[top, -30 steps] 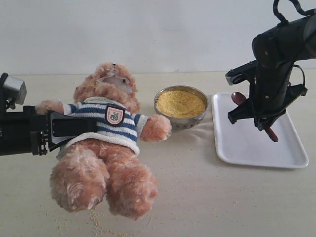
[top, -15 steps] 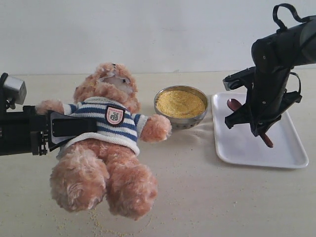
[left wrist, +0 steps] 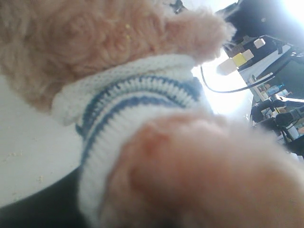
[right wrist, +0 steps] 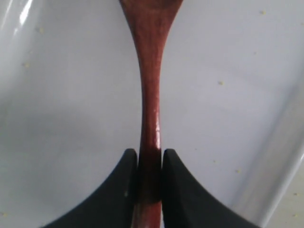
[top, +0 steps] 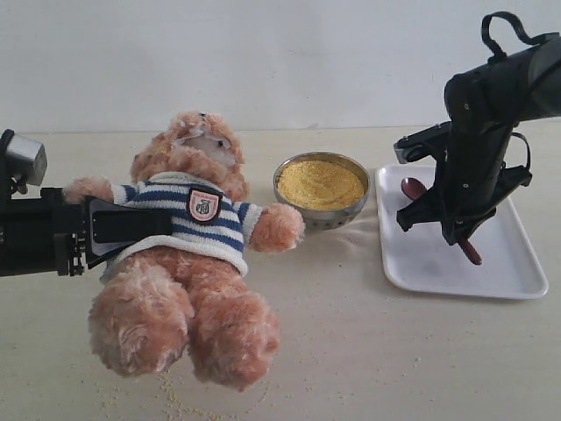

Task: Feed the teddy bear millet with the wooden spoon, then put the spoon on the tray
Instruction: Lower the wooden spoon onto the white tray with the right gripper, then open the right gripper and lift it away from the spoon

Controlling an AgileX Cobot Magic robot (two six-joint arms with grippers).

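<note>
The teddy bear [top: 188, 254] lies on its back at the left, and its striped sweater [left wrist: 137, 95] and a paw fill the left wrist view. My left gripper [top: 131, 224] is shut on the bear's side at the sweater; the paw hides the jaws in the wrist view. The millet [top: 320, 184] heaps in the metal bowl [top: 329, 217] beside the bear's paw. My right gripper [top: 456, 230] [right wrist: 150, 154] is shut on the handle of the wooden spoon [top: 412, 187] [right wrist: 149, 95], held low and slanted over the white tray [top: 438, 272] [right wrist: 71, 95].
Loose millet grains are scattered on the beige table [top: 368, 351] near the bear's feet, and a few specks lie on the tray. A pale wall [top: 280, 61] runs close behind the table.
My right gripper has moved down and slightly left with the spoon, bringing it closer to the tray. The left arm and the bear have not moved.
</note>
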